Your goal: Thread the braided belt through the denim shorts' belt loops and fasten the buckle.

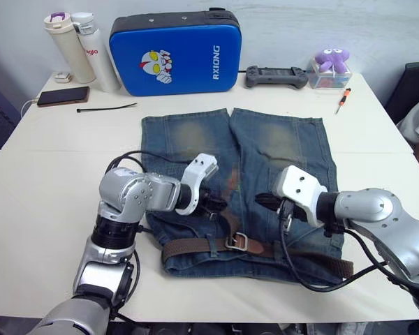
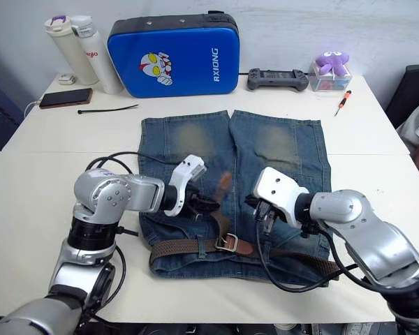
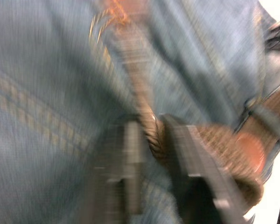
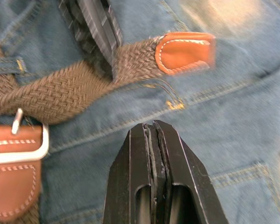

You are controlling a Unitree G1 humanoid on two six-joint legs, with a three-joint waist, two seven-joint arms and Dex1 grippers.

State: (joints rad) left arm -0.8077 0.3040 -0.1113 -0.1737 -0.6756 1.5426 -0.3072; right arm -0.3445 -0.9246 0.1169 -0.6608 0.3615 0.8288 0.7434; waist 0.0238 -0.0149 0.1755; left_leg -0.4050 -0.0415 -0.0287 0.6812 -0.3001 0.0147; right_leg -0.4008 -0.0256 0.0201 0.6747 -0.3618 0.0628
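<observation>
Denim shorts [image 1: 265, 167] lie flat on the table, braided belt [image 1: 265, 249] along the waistband; the left gripper [image 1: 213, 204] pinches its free tail above the buckle [image 1: 236, 242], the right gripper [image 4: 153, 133] pressed together beside it.

- The denim shorts [image 1: 265, 167] are faded blue with yellowish worn patches on both legs. They lie flat at the centre of the frame, legs toward the top and waistband toward the bottom.
- The braided belt [image 1: 195, 248], dark brown and woven, runs along the waistband across the lower centre of the frame. Its tan leather tip [image 4: 184, 51] rises above the waistband over the denim.
- The buckle [image 1: 237, 243] is a silver metal frame on a tan leather piece, at the middle of the waistband, with the strap passing through it.
- One of the belt loops [image 1: 211, 246], a narrow denim strip, crosses the belt just left of the buckle.
</observation>
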